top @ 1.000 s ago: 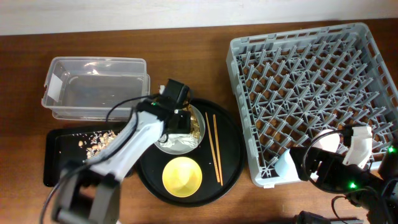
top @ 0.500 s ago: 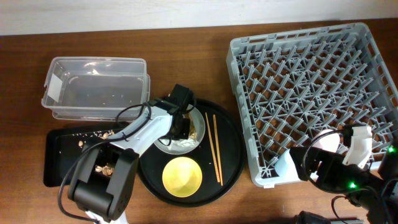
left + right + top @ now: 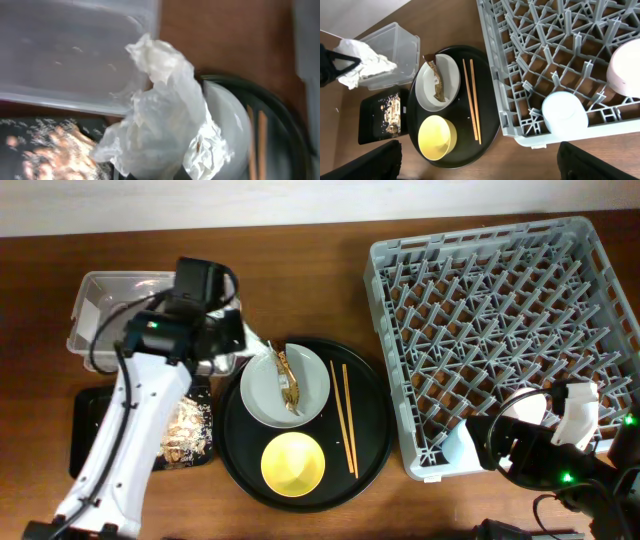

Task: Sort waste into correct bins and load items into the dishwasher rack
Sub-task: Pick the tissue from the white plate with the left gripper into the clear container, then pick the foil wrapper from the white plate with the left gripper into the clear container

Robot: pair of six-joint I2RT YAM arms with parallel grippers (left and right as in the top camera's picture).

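Observation:
My left gripper (image 3: 216, 340) is shut on the crumpled white tissue (image 3: 160, 115), which hangs over the right end of the clear tub (image 3: 110, 330). The same tissue (image 3: 362, 62) shows in the right wrist view. A foil wrapper (image 3: 288, 380) lies on the pale grey plate (image 3: 310, 375). The chopsticks (image 3: 345, 415) and the yellow bowl (image 3: 293, 463) sit beside it. Brown scraps (image 3: 185, 430) lie in the shallow black tray (image 3: 88, 430). The blue cup (image 3: 565, 117) and pink cup (image 3: 625, 67) stand in the grey rack (image 3: 500, 310). My right gripper (image 3: 487, 165) hangs open and empty near the rack's front corner.
A large round black tray (image 3: 370, 430) holds the plate, bowl and chopsticks, between the bins and the rack. The tub lies behind the shallow black tray at the left. Bare wooden table (image 3: 300, 290) shows between the tub and the rack.
My left gripper shut on the tissue at the plate, lifted it and swung left to the clear tub's end. The foil wrapper now lies uncovered on the plate. The right arm stayed still.

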